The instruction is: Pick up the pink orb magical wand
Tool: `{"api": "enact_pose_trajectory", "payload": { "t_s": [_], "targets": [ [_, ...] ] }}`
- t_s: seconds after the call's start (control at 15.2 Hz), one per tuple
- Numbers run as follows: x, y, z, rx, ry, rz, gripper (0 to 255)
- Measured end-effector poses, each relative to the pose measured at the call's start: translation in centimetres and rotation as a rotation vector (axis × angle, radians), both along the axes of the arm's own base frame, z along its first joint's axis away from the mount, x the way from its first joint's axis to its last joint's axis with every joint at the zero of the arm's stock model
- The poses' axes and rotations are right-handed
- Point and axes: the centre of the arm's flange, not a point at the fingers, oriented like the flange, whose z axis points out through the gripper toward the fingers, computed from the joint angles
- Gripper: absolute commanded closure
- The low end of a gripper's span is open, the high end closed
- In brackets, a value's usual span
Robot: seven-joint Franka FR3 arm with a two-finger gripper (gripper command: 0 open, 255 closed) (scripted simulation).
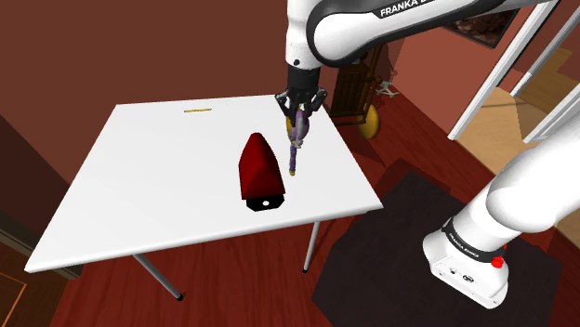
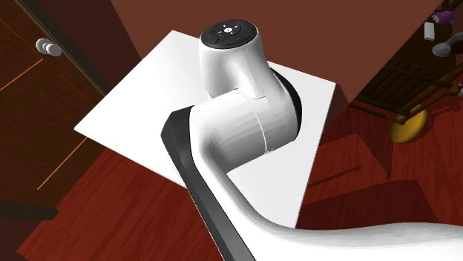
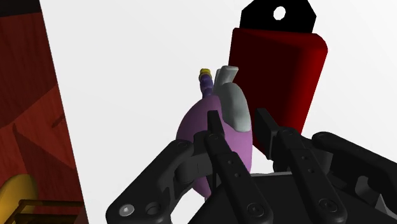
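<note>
The wand (image 1: pixel 296 149) has a pinkish-purple orb, a grey-white wing and a thin purple handle ending in a yellow tip. My gripper (image 1: pixel 299 116) is shut on its orb end above the far right part of the white table (image 1: pixel 139 186), and the handle hangs down toward the tabletop. In the wrist view the orb (image 3: pixel 203 133) sits clasped by the gripper (image 3: pixel 236 124), with one black finger (image 3: pixel 219 149) pressed against it. I cannot tell whether the yellow tip touches the table. In the second exterior view the arm (image 2: pixel 237 119) covers the hand.
A dark red wedge-shaped object (image 1: pixel 259 167) with a black base lies on the table just beside the wand, also close behind it in the wrist view (image 3: pixel 280 70). A small yellow stick (image 1: pixel 197 111) lies near the far edge. Wooden furniture (image 1: pixel 358 88) stands beyond the table.
</note>
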Motion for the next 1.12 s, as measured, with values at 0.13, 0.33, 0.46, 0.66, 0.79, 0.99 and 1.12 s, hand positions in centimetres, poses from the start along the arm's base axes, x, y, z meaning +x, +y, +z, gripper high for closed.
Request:
{"api": "enact_pose_trajectory", "payload": {
  "t_s": [0.13,0.33,0.46,0.66,0.79,0.99,1.12],
  "targets": [
    [0.0,0.0,0.0,0.000,0.000,0.000,255],
    [0.0,0.0,0.2,0.000,0.001,0.000,255],
    [0.0,-0.1,1.1,0.000,0.002,0.000,255],
    [0.1,-0.2,2.5,-0.001,0.002,0.000,255],
    [-0.1,-0.1,3.6,0.000,0.002,0.000,255],
    [0.1,0.0,5.1,0.000,0.002,0.000,255],
    [0.0,-0.2,6.2,0.000,0.002,0.000,255]
  ]
}}
